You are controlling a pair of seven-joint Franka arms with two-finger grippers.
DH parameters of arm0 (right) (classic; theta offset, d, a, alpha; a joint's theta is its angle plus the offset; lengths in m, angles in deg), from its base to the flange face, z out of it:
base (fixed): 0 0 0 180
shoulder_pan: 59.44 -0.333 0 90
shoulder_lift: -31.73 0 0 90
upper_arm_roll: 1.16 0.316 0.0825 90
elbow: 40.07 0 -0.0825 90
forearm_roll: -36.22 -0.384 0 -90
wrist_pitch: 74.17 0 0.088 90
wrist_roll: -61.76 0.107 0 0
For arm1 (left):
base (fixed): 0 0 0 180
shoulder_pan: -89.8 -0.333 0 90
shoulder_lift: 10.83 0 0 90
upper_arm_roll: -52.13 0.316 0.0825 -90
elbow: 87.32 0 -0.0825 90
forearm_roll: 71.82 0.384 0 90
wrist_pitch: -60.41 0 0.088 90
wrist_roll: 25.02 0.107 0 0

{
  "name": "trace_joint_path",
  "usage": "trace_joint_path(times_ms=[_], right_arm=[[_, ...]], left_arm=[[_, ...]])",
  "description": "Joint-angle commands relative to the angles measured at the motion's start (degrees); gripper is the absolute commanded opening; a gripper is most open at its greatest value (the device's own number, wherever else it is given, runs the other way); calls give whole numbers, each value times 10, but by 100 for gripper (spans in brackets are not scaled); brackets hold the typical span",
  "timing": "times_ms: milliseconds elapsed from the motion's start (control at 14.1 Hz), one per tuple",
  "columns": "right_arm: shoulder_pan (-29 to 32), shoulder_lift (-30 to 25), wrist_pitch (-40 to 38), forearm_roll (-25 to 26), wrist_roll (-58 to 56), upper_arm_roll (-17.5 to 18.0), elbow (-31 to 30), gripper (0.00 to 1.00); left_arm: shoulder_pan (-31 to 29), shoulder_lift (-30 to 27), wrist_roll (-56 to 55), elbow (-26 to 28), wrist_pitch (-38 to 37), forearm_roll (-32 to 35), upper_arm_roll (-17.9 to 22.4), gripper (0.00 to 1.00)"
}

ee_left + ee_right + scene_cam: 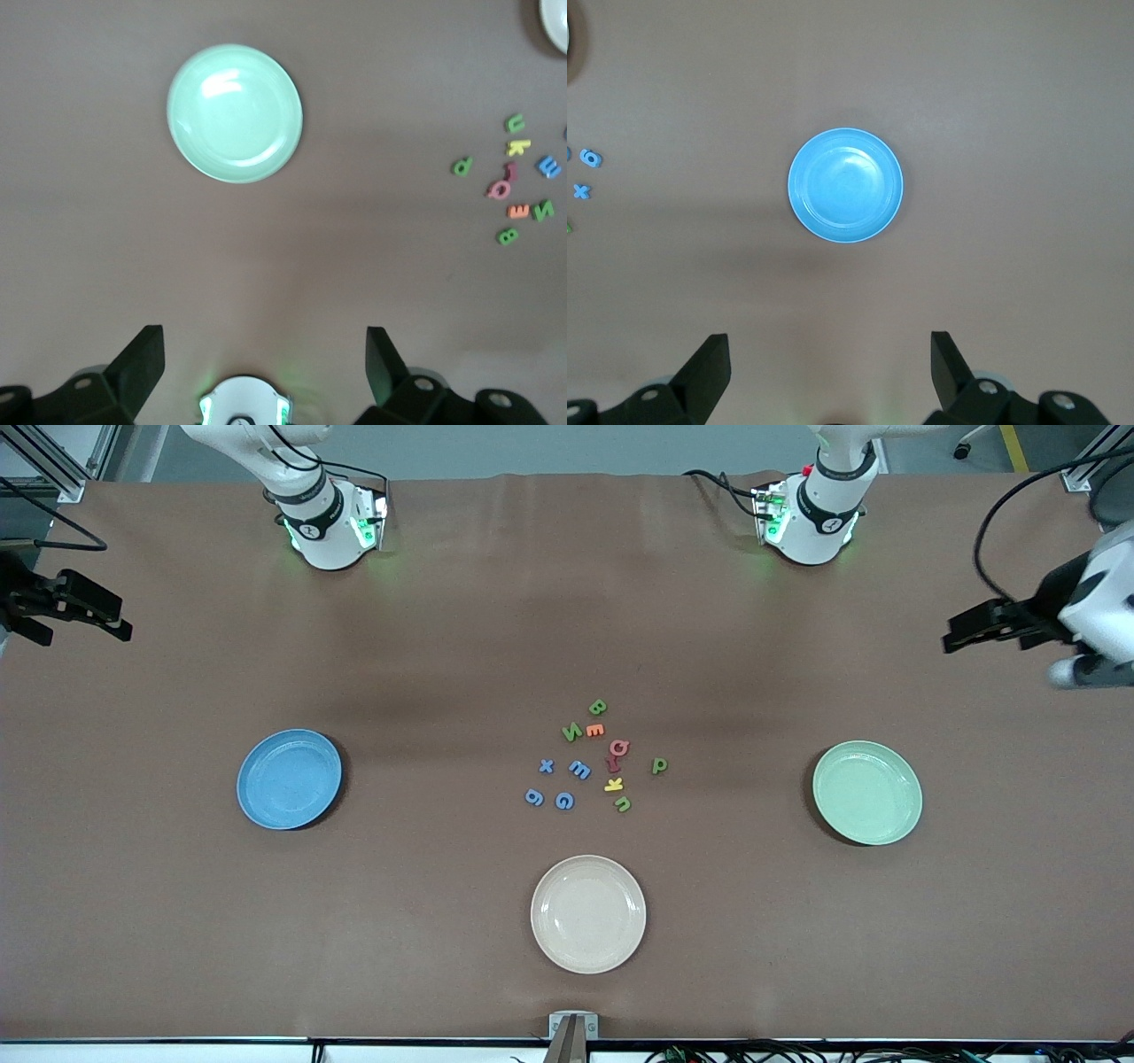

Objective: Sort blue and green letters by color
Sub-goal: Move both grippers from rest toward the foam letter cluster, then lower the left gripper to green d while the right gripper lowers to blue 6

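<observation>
A cluster of tiny flat foam letters is seen on the brown table, between a round blue plate (pixel 289 779) toward the right arm's end and a round pale green plate (pixel 867 792) toward the left arm's end. A round cream plate (pixel 588 913) is set at 6 o'clock of the cluster, nearer the front camera.

Within the cluster, the four blue letters are found at about 7 to 8 o'clock: x (pixel 546 765), E (pixel 579 770), g (pixel 533 796) and G (pixel 564 802). The green letters are spread around: B (pixel 598 708) at 12 o'clock, N (pixel 571 732) at 11, P (pixel 659 765) at 3, u (pixel 623 804) at 5. Orange, red and yellow letters (pixel 612 755) are packed in the middle.

The left gripper (pixel 949 636) is held high over bare table at its end, fingers spread, nothing grasped. The right gripper (pixel 124 623) is likewise held released and empty at the other end.
</observation>
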Motion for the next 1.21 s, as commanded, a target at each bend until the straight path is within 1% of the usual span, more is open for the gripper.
trace_joint_path(times_ms=[0, 71, 213, 284, 355, 497, 638, 709, 922, 1135], right_arm=[[4, 13, 5, 7, -7, 2, 4, 100], [5, 27, 10, 7, -7, 2, 4, 100], [5, 53, 25, 11, -7, 1, 4, 100], [3, 81, 33, 24, -7, 2, 5, 100], [3, 93, 35, 27, -7, 2, 8, 100], [-2, 94, 39, 28, -5, 2, 5, 100], [-6, 100, 48, 23, 2, 5, -1, 100], [-18, 102, 60, 21, 14, 5, -10, 100], [-78, 135, 102, 19, 116, 5, -15, 100], [-142, 171, 153, 18, 243, 5, -14, 100]], left_arm=[[22, 46, -66, 8, 14, -7, -26, 100], [31, 51, -94, 27, 40, -6, -35, 100], [54, 50, -152, 89, 128, -6, -50, 100], [66, 50, -176, 117, 169, -6, -56, 100], [76, 50, -193, 142, 208, -6, -61, 100], [110, 60, -239, 183, 287, -5, -65, 100], [142, 95, -292, 186, 339, -1, -65, 100], [157, 116, -313, 186, 373, 1, -65, 100], [188, 162, -346, 186, 435, 14, -64, 100], [208, 181, -379, 219, 503, 43, -65, 100]])
